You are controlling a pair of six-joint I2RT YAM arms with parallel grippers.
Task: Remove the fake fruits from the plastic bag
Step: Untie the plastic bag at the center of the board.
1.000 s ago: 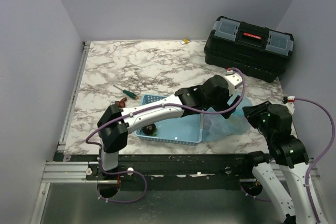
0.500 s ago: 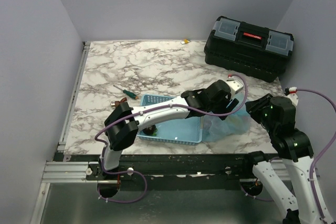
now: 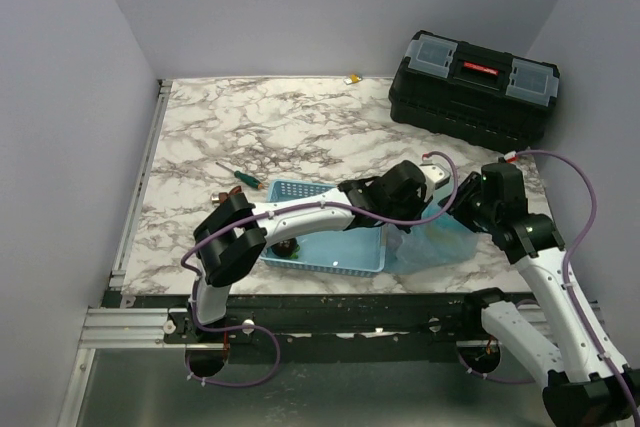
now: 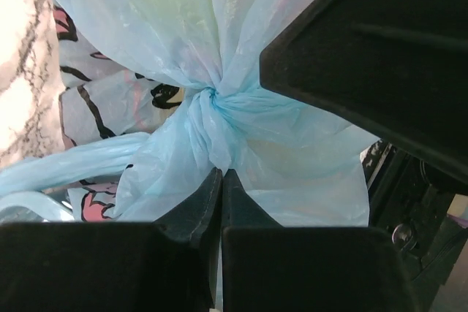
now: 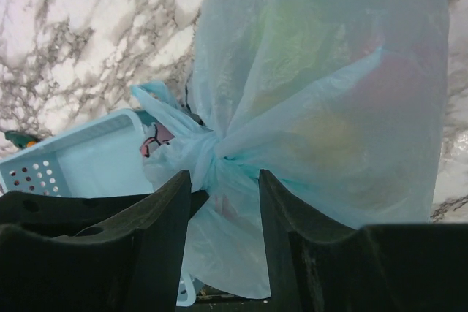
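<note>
Top: bag (image 3: 445, 239) lies at 3 o'clock of the basket (image 3: 330, 267), still tied, nothing taken out

Left wrist: left gripper (image 4: 221, 177) pressed together, pinching bag film at 6 o'clock of the knot (image 4: 208, 96)

Right wrist: right gripper (image 5: 223, 180) spread, astride the knot; fruits (image 5: 322, 137) show through the film at 1 o'clock

Plain lavender-grey walls (image 3: 330, 7) enclose a marble-patterned table (image 3: 300, 117) on three sides.
</note>
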